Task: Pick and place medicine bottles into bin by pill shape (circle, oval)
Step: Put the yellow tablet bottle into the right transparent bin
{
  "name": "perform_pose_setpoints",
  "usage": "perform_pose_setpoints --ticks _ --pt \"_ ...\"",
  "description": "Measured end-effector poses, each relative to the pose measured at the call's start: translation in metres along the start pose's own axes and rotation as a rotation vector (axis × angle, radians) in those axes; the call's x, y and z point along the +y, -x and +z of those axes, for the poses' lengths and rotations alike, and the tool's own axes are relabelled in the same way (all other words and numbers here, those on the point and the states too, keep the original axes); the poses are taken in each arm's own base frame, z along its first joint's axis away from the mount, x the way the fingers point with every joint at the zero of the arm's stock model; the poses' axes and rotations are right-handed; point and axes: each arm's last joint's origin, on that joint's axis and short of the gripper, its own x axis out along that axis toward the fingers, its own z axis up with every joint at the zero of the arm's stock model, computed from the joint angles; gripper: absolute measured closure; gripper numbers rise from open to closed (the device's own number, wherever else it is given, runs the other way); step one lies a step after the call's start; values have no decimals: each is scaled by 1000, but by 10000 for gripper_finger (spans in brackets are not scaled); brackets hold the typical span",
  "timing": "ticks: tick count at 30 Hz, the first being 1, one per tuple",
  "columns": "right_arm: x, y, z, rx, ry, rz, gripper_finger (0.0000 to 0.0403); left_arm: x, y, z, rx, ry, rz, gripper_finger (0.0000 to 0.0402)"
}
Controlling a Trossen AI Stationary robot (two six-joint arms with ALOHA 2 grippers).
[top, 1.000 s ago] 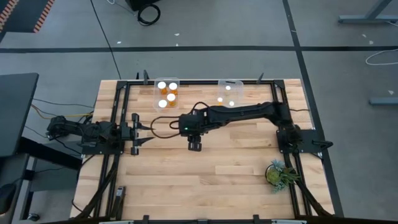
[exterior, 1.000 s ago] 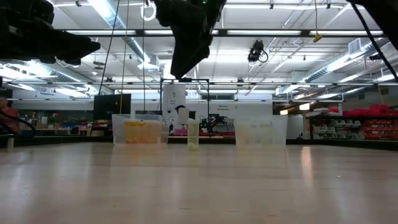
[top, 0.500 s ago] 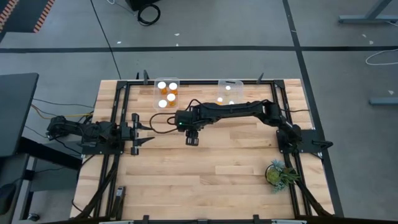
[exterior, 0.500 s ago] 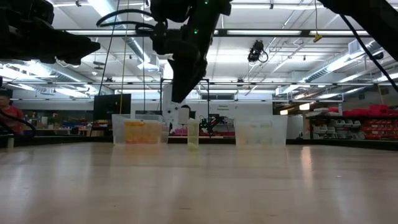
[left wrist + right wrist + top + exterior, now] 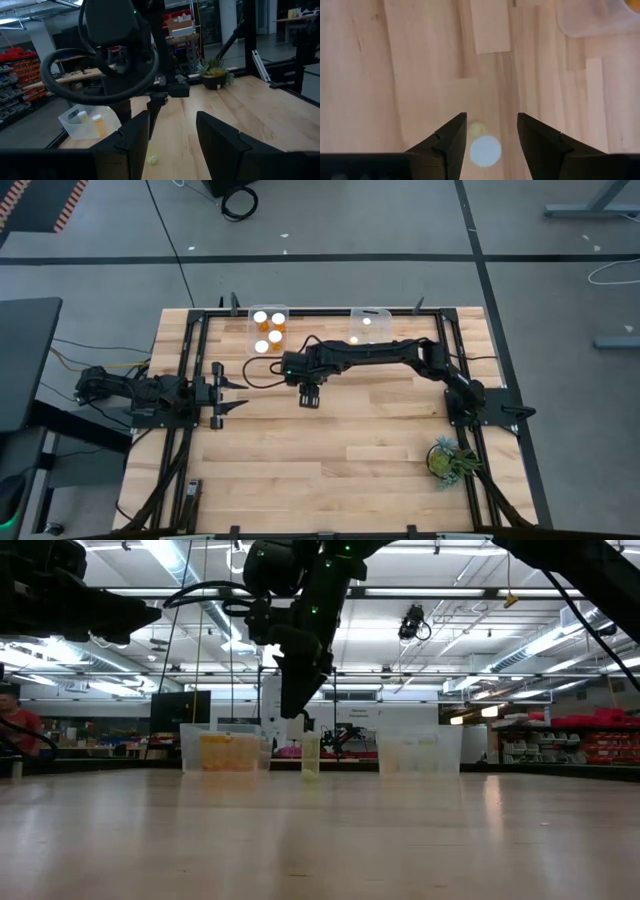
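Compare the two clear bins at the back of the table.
The left bin holds four white-capped orange bottles; the right bin shows only two caps, the right arm crossing its near part. In the low view the left bin glows orange with its contents, while the right bin looks pale. Both are clear plastic tubs standing along the table's far edge.

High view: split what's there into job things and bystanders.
Job: bottles in the left bin; bottles in the right bin; lone bottle under the open right gripper.
Bystanders: plant; floor cable; left gripper, parked at the table's left.
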Motion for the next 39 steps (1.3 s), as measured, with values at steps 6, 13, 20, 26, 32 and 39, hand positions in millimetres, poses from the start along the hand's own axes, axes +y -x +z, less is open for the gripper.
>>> perform_pose_setpoints --ticks 6,13,20,26,32,39 --pt "-1 0 0 -1 -7 -3 220 0 0 0 0 0 0 230" --pt "-1 -6 -4 19 -8 -3 196 0 0 0 0 0 0 230" --pt "0 -21 -14 61 -16 -5 157 0 0 0 0 0 0 230" --pt "1 -29 -20 85 -21 -3 142 0 0 0 0 0 0 230" --pt "-4 -38 -24 92 -50 12 148 0 0 0 0 0 0 230" --pt "-10 -45 -28 88 -85 34 185 0 0 0 -1 0 0 230"
